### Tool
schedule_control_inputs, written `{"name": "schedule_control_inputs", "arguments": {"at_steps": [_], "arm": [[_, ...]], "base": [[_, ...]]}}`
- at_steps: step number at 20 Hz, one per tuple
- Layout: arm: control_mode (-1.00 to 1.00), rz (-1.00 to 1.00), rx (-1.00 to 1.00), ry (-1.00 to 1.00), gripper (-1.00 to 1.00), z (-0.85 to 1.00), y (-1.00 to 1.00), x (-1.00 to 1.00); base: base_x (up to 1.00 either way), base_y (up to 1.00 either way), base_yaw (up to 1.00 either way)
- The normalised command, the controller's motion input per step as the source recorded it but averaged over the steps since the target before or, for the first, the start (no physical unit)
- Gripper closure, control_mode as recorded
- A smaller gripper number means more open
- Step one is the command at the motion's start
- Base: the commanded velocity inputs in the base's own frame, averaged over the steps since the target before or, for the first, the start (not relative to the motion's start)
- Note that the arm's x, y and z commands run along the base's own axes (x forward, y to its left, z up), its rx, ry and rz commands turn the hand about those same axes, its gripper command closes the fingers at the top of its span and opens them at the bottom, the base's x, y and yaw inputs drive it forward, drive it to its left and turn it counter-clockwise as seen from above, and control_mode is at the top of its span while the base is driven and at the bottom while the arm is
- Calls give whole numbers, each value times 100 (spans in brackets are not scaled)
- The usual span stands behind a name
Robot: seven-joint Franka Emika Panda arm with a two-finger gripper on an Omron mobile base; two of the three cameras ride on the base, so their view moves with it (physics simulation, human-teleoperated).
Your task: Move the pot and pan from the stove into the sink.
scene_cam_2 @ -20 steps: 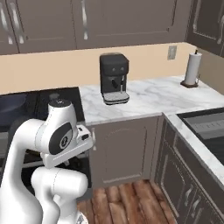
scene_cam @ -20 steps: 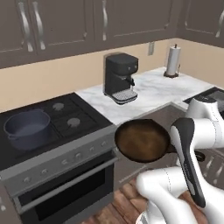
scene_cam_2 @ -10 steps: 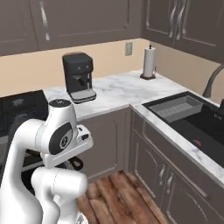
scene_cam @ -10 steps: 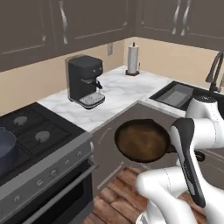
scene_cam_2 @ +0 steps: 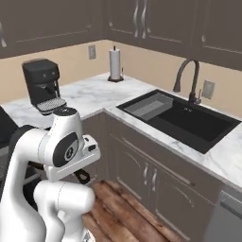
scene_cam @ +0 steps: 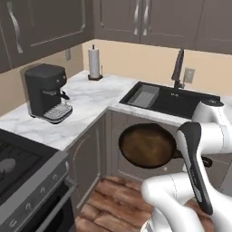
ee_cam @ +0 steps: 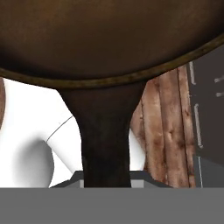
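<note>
The gripper is clamped narrow on the pan's [scene_cam: 147,146] black handle [ee_cam: 105,140], holding the pan level in the air over the wood floor [scene_cam: 115,199], in front of the cabinets. The sink [scene_cam: 170,99] lies farther off in the marble counter [scene_cam: 90,102]. The stove's [scene_cam: 25,181] corner is near left.

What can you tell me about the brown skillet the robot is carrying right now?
The shallow round skillet with a brownish inside has a darker rim and one long straight black handle. It is held in the air by that handle, roughly level, in front of the lower cabinets and above the wooden floor, short of the black sink. It looks empty; nothing else touches it.
</note>
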Motion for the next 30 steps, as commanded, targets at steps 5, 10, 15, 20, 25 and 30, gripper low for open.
{"name": "schedule_control_inputs", "arguments": {"at_steps": [5, 10, 15, 20, 25, 30], "arm": [[100, 0, 0, 0, 100, 0, 0, 0], [100, 0, 0, 0, 100, 0, 0, 0], [100, 0, 0, 0, 100, 0, 0, 0], [100, 0, 0, 0, 100, 0, 0, 0], [100, 0, 0, 0, 100, 0, 0, 0], [100, 0, 0, 0, 100, 0, 0, 0]], "base": [[0, -12, -46], [0, -14, -46], [0, -18, -45], [0, -22, -44], [0, -25, -43], [0, -23, -39]]}}
